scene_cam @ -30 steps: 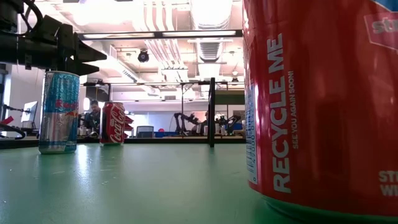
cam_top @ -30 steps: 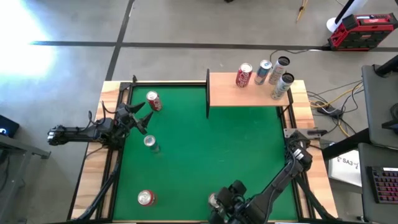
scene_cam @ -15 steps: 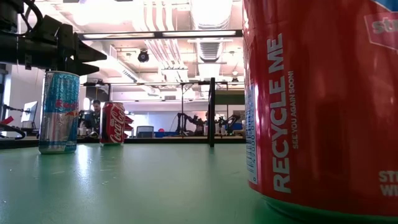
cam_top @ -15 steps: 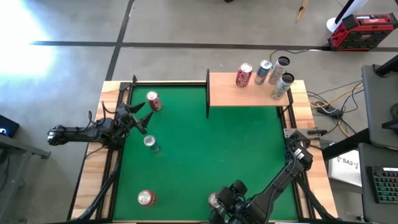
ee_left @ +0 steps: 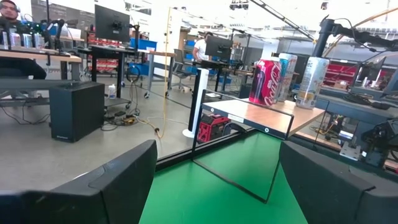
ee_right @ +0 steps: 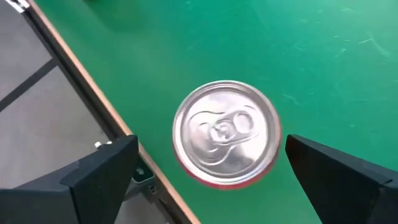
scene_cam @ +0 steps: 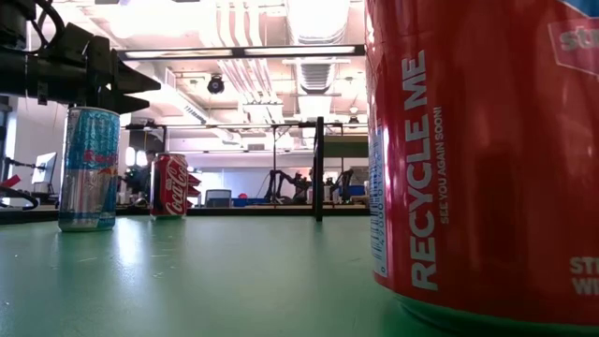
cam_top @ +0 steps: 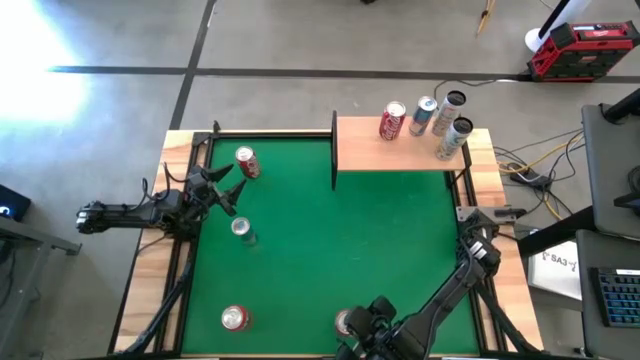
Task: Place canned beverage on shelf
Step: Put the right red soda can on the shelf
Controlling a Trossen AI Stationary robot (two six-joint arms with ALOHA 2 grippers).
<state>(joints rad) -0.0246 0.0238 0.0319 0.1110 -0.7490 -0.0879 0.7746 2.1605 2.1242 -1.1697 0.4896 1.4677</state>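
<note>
On green felt (cam_top: 350, 240), scattered cans (cam_top: 240, 229).

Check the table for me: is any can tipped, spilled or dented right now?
Nothing stands out. Four cans stand upright on the shelf; the cans on the green felt are upright too, including the one under the open right gripper.

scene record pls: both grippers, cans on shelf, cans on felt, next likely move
right gripper: open, straddling the red can from above at the felt's near edge, not closed on it
left gripper: open, empty, at the felt's left side
shelf: four upright cans in its right part
cans on felt: four, counting the red can under the right gripper; one near the left gripper
green felt: bare in the middle
next move: probably the right gripper closes on the red can
</note>
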